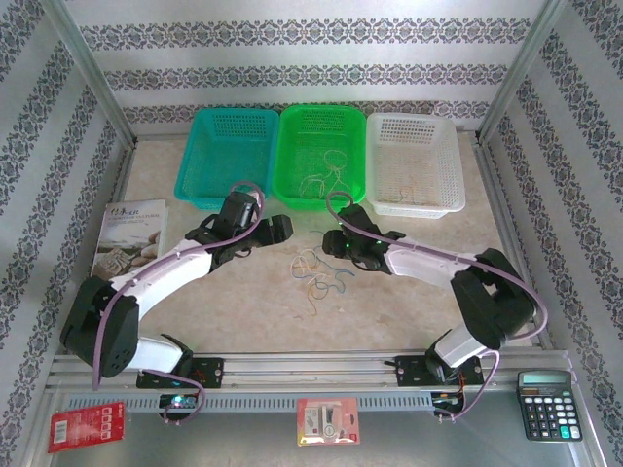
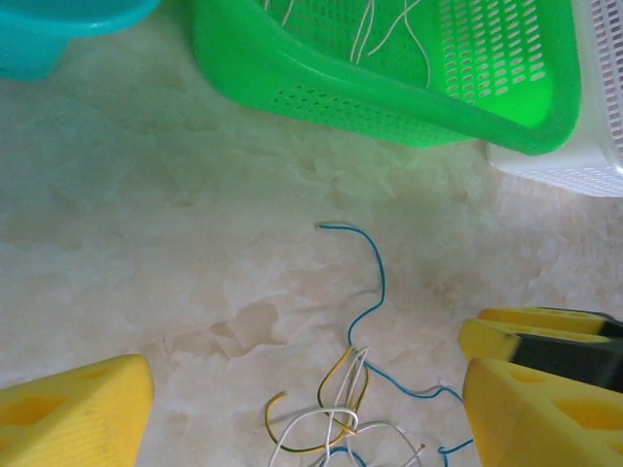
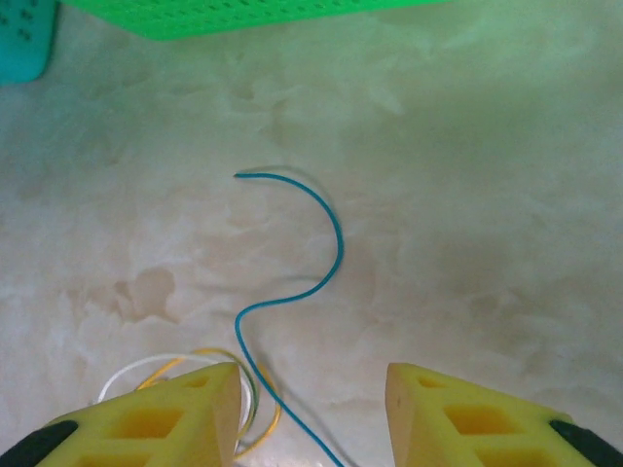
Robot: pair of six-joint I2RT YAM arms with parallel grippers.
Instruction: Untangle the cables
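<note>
Top external: high behind the arm bases, tilted down and forward, whole table in frame out to the green basket at the far edge. Left wrist: low and close, looking forward between the left gripper jaws; right wrist: even closer to the surface, same heading, between the right gripper jaws. Both wrist views overlap on the blue cable ahead of the jaws and the green basket wall beyond it.

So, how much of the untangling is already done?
Done: a few cables lie in the green basket. In hand: the blue cable runs between the open right jaws, not gripped yet. To do: the tangle of white, yellow and blue cables on the table.
</note>
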